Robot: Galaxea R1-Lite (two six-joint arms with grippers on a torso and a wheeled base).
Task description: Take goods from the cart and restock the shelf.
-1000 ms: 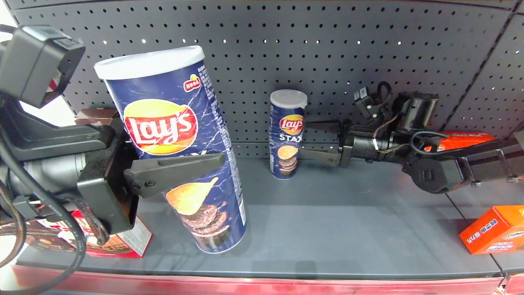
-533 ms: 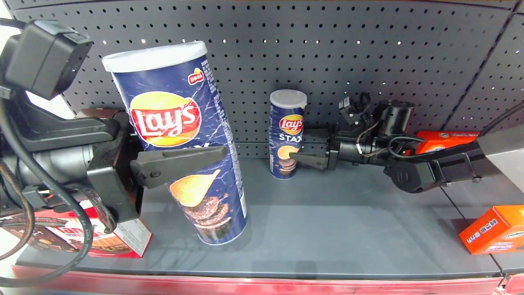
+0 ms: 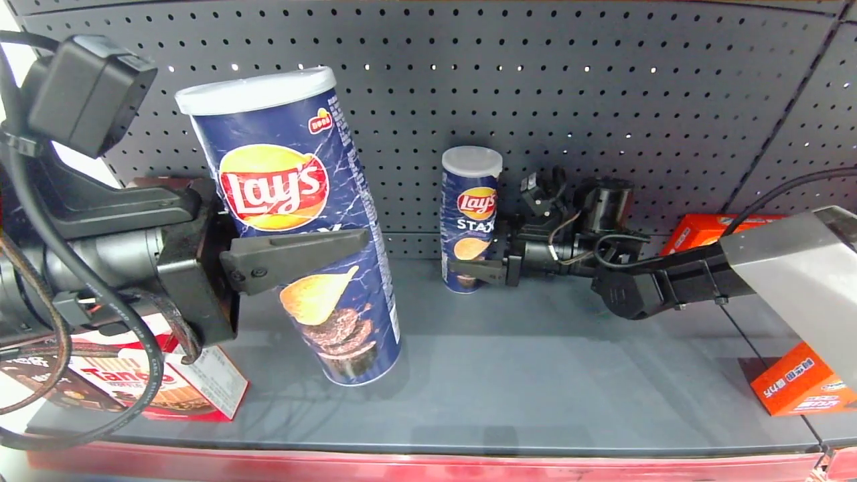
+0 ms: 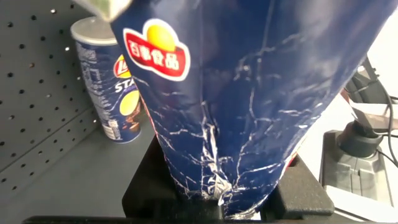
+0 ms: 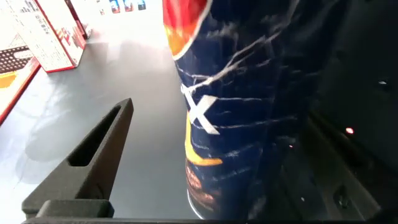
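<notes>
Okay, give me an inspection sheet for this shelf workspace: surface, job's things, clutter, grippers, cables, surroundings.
Surface: dark grey shelf.
Job's things: large chip can tilted in the left gripper, contact with the shelf unclear; small chip can upright at back.
Clutter: red box front left; brown box behind the left gripper; orange box front right; second orange box back right.
Grippers: left gripper shut on the large chip can; right gripper open, fingers either side of the small chip can.
Cables: black cables beside the left arm; thin wires on the right wrist.
Surroundings: perforated back panel; red strip along the shelf's front.
</notes>
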